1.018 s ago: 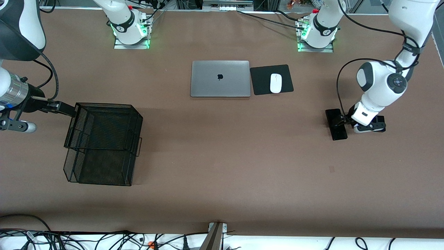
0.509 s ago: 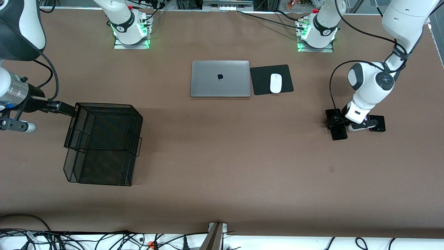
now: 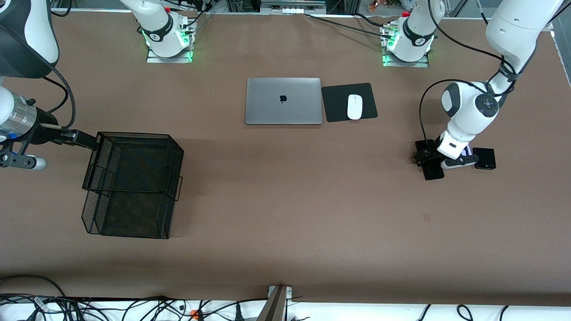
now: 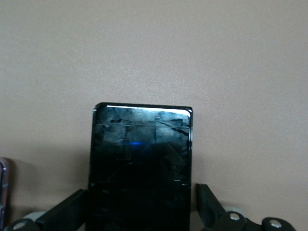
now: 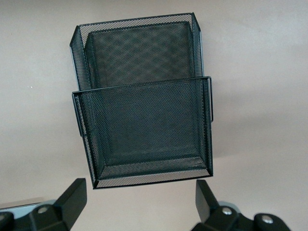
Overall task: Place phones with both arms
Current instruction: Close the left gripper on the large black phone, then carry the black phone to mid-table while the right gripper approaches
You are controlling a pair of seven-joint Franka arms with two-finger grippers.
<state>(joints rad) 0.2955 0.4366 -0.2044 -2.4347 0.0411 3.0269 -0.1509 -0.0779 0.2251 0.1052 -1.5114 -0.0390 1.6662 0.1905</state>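
The long black phone lies flat on the table at the left arm's end. My left gripper is low over it, open, one finger on each side of its long edges; in the left wrist view the phone fills the gap of the gripper. The small black phone lies beside it. The lavender-white phone lies between them, mostly hidden under the wrist; its edge shows in the left wrist view. My right gripper waits open and empty by the mesh tray, as in its wrist view.
A black two-tier wire mesh tray stands at the right arm's end, also in the right wrist view. A closed silver laptop and a white mouse on a black pad lie farther from the front camera.
My left gripper has shifted toward the right arm's end, from over the small phones to astride the long black phone. The small black phone is now uncovered. The right arm has not moved.
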